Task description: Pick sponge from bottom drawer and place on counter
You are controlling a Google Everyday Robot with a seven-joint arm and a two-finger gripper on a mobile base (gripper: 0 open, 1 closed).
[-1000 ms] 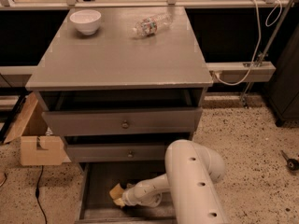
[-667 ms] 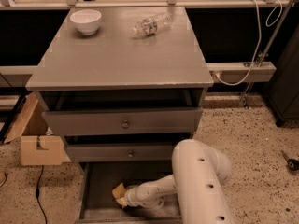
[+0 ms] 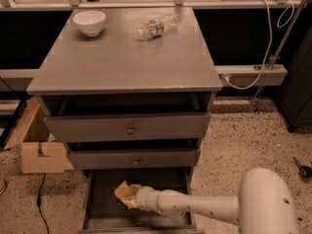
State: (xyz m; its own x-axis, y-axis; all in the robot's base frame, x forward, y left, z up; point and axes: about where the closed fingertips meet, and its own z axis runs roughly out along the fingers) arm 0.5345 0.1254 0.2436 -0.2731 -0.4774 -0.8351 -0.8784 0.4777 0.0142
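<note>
Grey bottom drawer [image 3: 101, 214] holds gripper [image 3: 133, 199] against sponge [image 3: 123, 191]; bowl [image 3: 89, 22], bottle [image 3: 157, 26] on counter [image 3: 122, 62].

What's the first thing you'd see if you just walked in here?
The big white robot arm reaching from the lower right into the open bottom drawer, its gripper right at the yellow sponge. Then the wide grey counter above, with a white bowl at its back left and a plastic bottle lying further right.

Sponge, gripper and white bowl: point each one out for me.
sponge [image 3: 125, 192], camera view, its curled middle.
gripper [image 3: 134, 200], camera view, its tip at the sponge inside the bottom drawer [image 3: 105, 211].
white bowl [image 3: 89, 23], camera view, its outer wall.
</note>
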